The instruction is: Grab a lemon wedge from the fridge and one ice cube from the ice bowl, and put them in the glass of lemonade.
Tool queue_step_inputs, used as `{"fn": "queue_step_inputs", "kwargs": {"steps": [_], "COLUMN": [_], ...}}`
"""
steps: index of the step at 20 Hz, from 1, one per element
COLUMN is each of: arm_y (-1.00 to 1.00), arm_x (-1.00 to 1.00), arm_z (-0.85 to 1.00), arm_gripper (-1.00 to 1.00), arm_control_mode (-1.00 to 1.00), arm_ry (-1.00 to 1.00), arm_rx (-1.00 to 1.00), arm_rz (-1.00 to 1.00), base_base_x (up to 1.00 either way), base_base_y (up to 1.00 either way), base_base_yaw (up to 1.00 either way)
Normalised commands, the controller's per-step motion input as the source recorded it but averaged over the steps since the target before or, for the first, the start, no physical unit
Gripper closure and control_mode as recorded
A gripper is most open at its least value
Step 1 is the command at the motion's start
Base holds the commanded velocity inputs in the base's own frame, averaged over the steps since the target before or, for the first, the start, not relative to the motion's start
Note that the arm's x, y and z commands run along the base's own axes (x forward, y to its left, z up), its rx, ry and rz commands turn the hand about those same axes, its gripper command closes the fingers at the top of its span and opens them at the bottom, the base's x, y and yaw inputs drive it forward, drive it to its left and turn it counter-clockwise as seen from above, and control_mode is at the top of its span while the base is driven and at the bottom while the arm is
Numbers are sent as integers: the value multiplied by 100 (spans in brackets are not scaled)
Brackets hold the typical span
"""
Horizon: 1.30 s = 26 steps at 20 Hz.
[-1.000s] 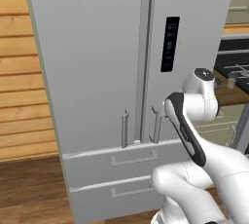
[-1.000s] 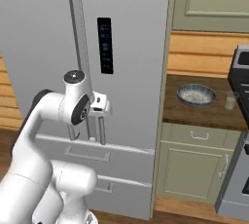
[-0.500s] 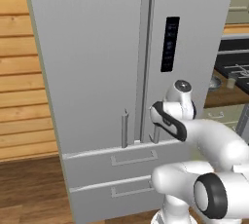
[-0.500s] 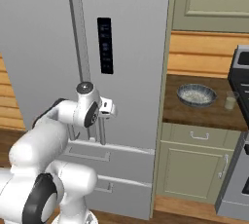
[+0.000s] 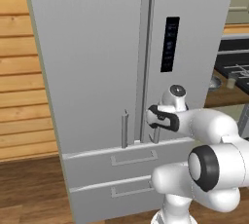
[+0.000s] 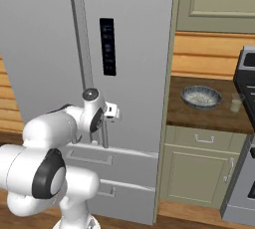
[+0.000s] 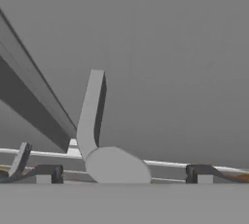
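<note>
Over on the brown counter (image 6: 199,116) beside the closed fridge (image 6: 134,73), the ice bowl (image 6: 201,96) sits near the middle, and the glass of lemonade (image 6: 235,103) stands just beside it, by the stove (image 6: 246,73)

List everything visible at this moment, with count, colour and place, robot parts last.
tall light grey double-door fridge: one, doors shut, two drawers below, dark control panel on its right door.
vertical grey bar handles: two, low on the doors either side of the seam.
round shallow grey ice bowl: one, whitish contents, on the brown counter right of the fridge.
small clear glass of lemonade: one, pale yellowish, right of the bowl, apart from it.
green-grey base cabinet: one, under the counter.
dark stove: one, at the right edge.
white arm's tool: one, open, fingers either side of the right door's handle.
</note>
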Motion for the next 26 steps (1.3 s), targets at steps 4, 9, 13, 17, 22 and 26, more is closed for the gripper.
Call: {"fn": "queue_step_inputs", "kwargs": {"steps": [4,9,13,17,22,26], "arm_y": [0,0,2,7,-11,-76], "arm_x": [38,50,56,49,33,6], "arm_z": [-34,-32,-28,-10,0,0], "arm_gripper": [-100,-100,100,100,100,100], "arm_control_mode": [-100,-100,-100,-100,-100,-100], "arm_ry": [-1,0,0,7,22,28], "arm_rx": [0,0,0,0,0,0], "arm_rz": [0,0,0,0,-2,-20], "base_base_x": [0,0,0,0,0,0], "base_base_y": [0,0,0,0,0,0], "base_base_yaw": [0,0,0,0,0,0]}}
